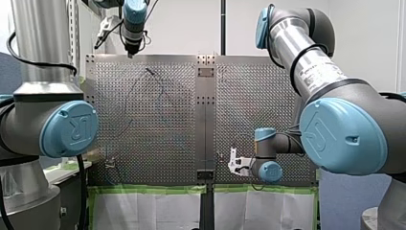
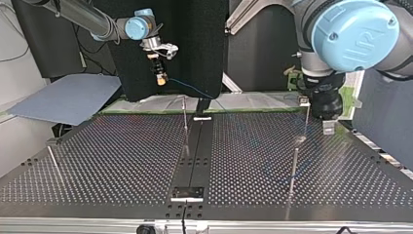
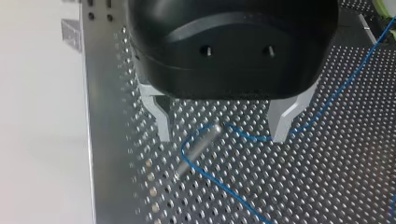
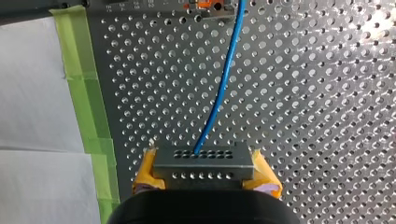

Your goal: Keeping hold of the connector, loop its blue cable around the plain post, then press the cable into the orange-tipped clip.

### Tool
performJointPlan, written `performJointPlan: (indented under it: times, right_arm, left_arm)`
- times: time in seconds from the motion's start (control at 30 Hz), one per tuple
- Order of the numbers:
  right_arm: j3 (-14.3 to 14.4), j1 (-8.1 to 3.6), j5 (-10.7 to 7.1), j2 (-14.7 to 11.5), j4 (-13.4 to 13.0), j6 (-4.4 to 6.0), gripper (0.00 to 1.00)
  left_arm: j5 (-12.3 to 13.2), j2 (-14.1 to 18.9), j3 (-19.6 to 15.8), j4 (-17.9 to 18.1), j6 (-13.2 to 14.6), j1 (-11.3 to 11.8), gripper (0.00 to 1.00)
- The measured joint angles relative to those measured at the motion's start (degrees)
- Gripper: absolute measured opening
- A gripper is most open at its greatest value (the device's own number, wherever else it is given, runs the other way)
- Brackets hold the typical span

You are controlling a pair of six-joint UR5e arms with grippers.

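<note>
Silver perforated metal forms the desk (image 1: 163, 143), which fills the middle of the front view. My left tool (image 1: 130, 50) hangs at the upper left of the frame, over the desk's far edge. My right tool (image 1: 233, 163) sits low and right of centre, near the green tape (image 1: 153, 189) along the near edge.

Top view: my right tool is at the upper left, yellow-tipped and pointing down. A thin blue cable (image 2: 192, 88) trails from it rightward and down to the desk. My left tool is at the right, low over the desk.

Left wrist view: the tool's metal fingers (image 3: 161, 121) stand apart, gripping nothing. The plain post (image 3: 198, 149) rises from the desk between them, and the cable bends closely round its tip.

Right wrist view: the yellow pads (image 4: 144, 172) are clamped on the grey connector (image 4: 203, 161). The cable leaves its front face and runs ahead past the orange-tipped clip (image 4: 205, 5).
</note>
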Motion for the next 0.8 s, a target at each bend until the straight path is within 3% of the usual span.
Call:
performJointPlan:
  times: [0.47, 0.8]
  right_arm:
    - [-0.05, 0.41, 0.01, 0.0, 0.33, -0.16, 0.0]
    - [-0.12, 0.47, -0.36, 0.0, 0.3, -0.24, 0.0]
  left_arm:
    - [4.0, -3.66, 2.09, 4.23, 2.57, -3.23, 1.0]
    - [-0.22, -9.17, 5.89, 6.68, 5.6, -8.58, 1.0]
